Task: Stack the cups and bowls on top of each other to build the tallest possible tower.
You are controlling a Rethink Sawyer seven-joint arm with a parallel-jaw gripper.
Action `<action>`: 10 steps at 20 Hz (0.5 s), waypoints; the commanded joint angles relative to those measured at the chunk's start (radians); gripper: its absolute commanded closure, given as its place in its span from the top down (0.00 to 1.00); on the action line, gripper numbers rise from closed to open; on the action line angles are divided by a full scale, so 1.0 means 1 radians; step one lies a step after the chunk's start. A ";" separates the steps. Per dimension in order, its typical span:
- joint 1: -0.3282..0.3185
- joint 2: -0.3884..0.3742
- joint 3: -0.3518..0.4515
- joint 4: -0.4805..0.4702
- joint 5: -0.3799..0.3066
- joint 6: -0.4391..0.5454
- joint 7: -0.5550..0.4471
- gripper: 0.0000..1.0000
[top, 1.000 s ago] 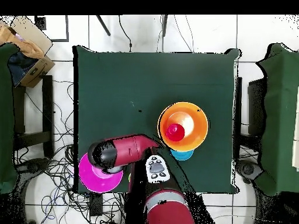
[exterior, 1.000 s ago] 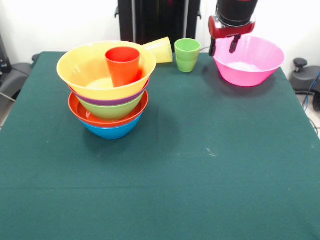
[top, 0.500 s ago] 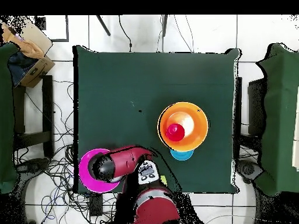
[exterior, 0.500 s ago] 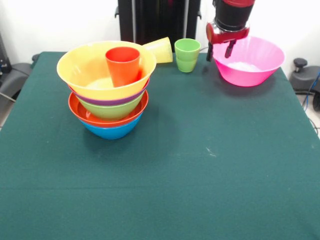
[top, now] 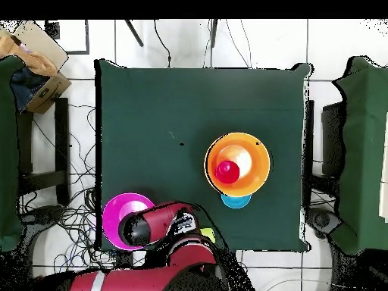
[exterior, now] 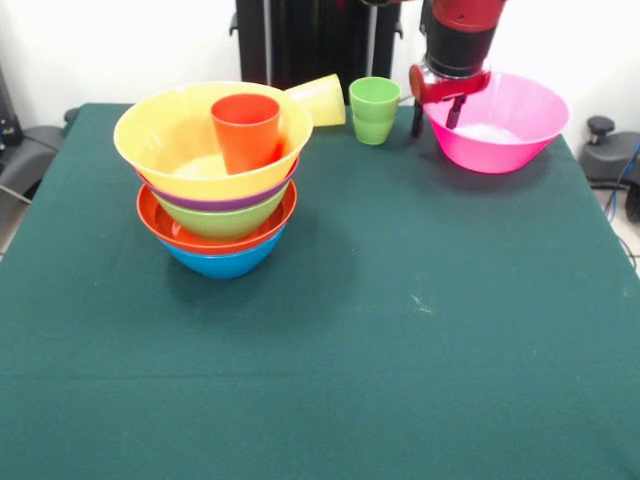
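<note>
Tower (exterior: 219, 190) of nested bowls holds a red cup (exterior: 246, 131); gripper (exterior: 434, 117) fingers spread, straddling pink bowl (exterior: 505, 130) rim.

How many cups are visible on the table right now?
3. The red cup stands upright in the top yellow-orange bowl of the tower. The yellow cup lies tipped behind that bowl. The green cup stands upright beside it. Others could be hidden.

Dark green cloth-covered worktop (exterior: 400, 330). Resting directly on it: tower (exterior: 215, 190) of nested bowls at front-view left, large pink bowl (exterior: 500, 125) at far right, light green cup (exterior: 374, 110) and tipped yellow cup (exterior: 320, 98) between them.
</note>
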 commanded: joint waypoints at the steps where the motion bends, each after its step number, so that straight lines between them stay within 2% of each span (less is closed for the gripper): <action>1: 0.036 0.089 -0.006 0.010 -0.032 -0.104 0.150 1.00; 10: 0.061 0.118 -0.024 -0.007 -0.008 -0.147 0.160 1.00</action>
